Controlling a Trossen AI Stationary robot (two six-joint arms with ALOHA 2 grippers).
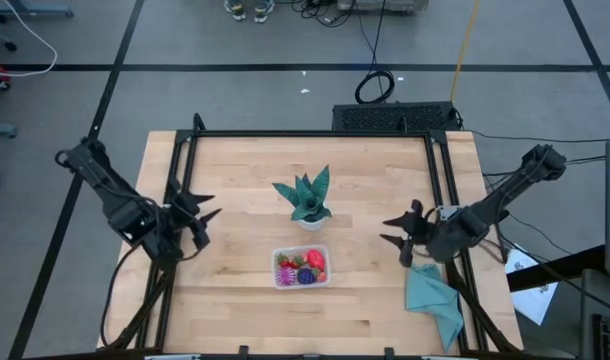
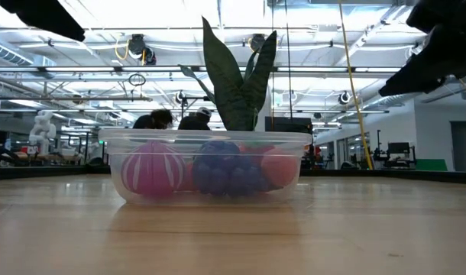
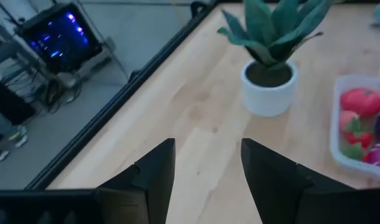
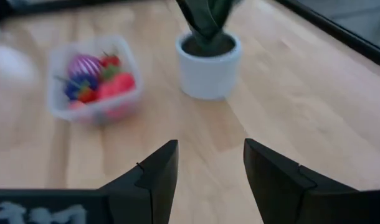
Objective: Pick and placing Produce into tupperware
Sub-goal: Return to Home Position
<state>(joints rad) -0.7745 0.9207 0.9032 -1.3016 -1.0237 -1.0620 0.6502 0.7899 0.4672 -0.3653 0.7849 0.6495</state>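
The clear tupperware [image 1: 301, 267] stands near the table's middle, toward the near edge. Inside it lies the produce: red strawberries [image 3: 351, 134], a larger red piece [image 3: 363, 101], a pink-purple ball [image 2: 152, 169] and a dark purple piece [image 2: 224, 168]. My left gripper [image 1: 203, 221] hovers open over the table's left edge, clear of everything. My right gripper [image 1: 397, 229] hovers open over the table's right part, also with nothing between its fingers.
A teal spiky plant in a white pot [image 1: 309, 200] stands just beyond the tupperware. A teal cloth [image 1: 435, 303] lies at the near right corner. A black frame [image 1: 315, 134] runs around the table's edges.
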